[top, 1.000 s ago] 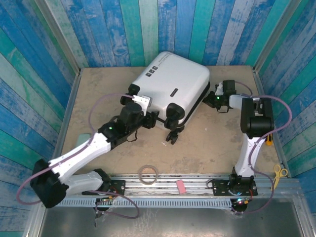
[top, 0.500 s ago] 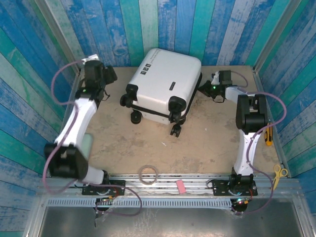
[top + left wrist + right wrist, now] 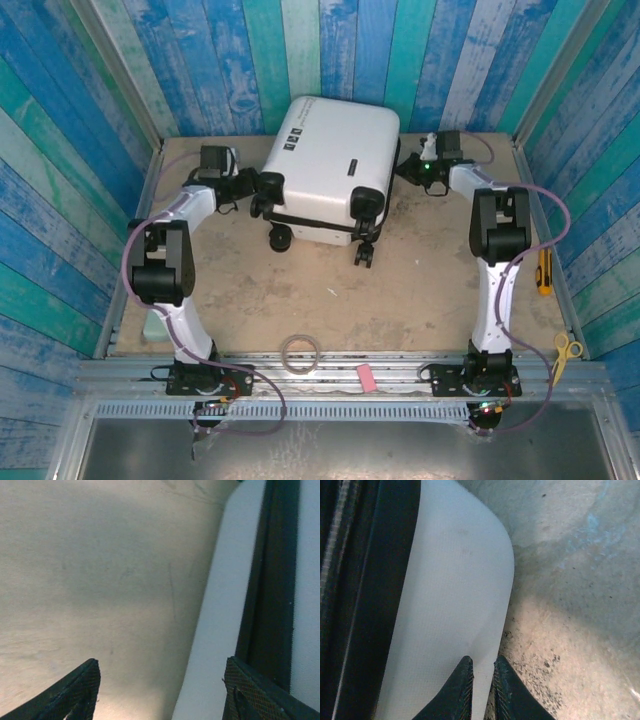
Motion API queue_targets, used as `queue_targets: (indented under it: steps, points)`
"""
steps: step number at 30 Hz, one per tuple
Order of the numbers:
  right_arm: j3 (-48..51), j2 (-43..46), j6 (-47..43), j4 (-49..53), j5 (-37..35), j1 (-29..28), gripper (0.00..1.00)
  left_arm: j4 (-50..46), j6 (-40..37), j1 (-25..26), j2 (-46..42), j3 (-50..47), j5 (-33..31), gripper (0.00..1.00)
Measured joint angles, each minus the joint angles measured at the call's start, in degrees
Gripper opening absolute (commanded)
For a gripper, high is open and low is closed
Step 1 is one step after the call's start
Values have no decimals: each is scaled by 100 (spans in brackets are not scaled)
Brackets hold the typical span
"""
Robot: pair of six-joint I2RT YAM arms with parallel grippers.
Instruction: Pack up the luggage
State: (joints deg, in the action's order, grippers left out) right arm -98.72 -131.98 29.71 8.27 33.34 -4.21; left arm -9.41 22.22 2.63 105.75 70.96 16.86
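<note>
The luggage point(image 3: 335, 160), a white hard-shell case with black wheels and zipper band, lies closed at the back of the table. My left gripper point(image 3: 252, 186) is at its left side by a wheel. In the left wrist view this gripper point(image 3: 162, 680) stands open, with bare table and the white shell point(image 3: 220, 630) between its fingers and the zipper band point(image 3: 270, 580) to the right. My right gripper point(image 3: 407, 170) is at the case's right side. Seen from the right wrist, its fingers point(image 3: 482, 672) are shut, tips against the shell's rounded corner point(image 3: 455, 590), holding nothing.
A tape ring point(image 3: 301, 350) and a pink eraser point(image 3: 366, 377) lie by the front rail. An orange-handled tool point(image 3: 543, 272) and yellow scissors point(image 3: 567, 347) sit at the right edge. A pale green object point(image 3: 155, 325) rests at the left edge. Blue plank walls stand close behind the case.
The luggage has turned and slid back toward the rear wall. My left arm swung from the case's front to the back left corner, then to its left side. The right gripper followed the case back.
</note>
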Motion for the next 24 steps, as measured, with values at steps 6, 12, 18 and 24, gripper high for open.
queue_targets:
  steps: [6,12,18,24]
  points:
    - [-737,-361,-140,162,162,-146,18,984,435,66,-343,-1453,608,66]
    - [-1152,-599,-238,103,232,-435,21,1207,726,577,-1285,-2551,262,67]
    - [-1067,-577,-219,-98,332,-479,27,1119,857,1207,-2149,-3206,-129,69]
    - [-341,-37,-328,-46,68,-365,33,887,831,1700,-2540,-3399,-428,69]
